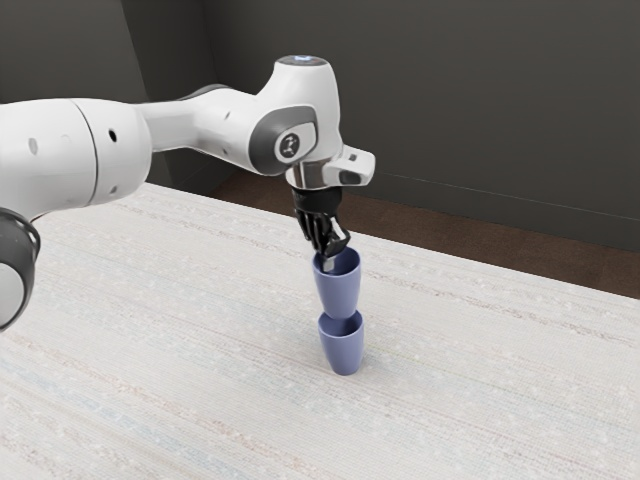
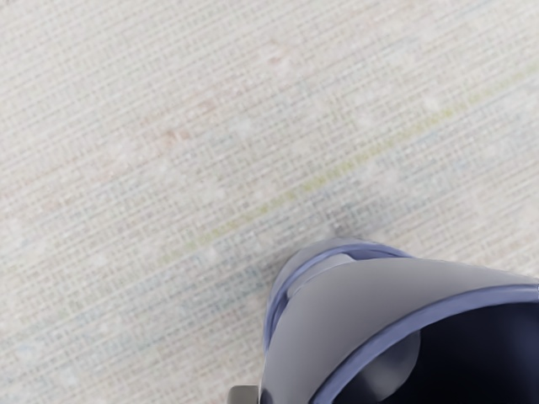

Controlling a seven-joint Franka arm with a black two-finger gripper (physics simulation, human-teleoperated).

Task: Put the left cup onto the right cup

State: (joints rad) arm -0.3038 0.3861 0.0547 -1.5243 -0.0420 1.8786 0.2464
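Exterior view puts the lower cup (image 1: 345, 348) upright on the pale woven table (image 1: 150, 330), and everything else is easiest to place from it. Directly above it is the upper cup (image 1: 340, 290), of the same blue-violet colour. Its narrow base is held just at the lower cup's mouth, not yet sunk in, with the lower cup's open interior still showing beneath it. The upper cup leans very slightly, with its open mouth facing up.

Straight above the cups hangs the black gripper (image 1: 330, 252), pointing down. Its fingers (image 1: 322, 238) reach the upper cup's rim on the side toward the exterior view's left. They stand close together and pinch that rim wall between them, one tip dipping into the cup's mouth. The jaws are therefore clenched on the upper cup, not released. The white arm (image 1: 200, 120) comes in from the exterior view's left, well above the lower cup, and bends down at the wrist over the cups.

Wrist view looks down past the upper cup (image 2: 379, 320), whose dark interior and blue rim loom close under the hand. Below it, a curved blue edge of the lower cup (image 2: 278, 290) peeks out, resting on the woven table (image 2: 168, 168).
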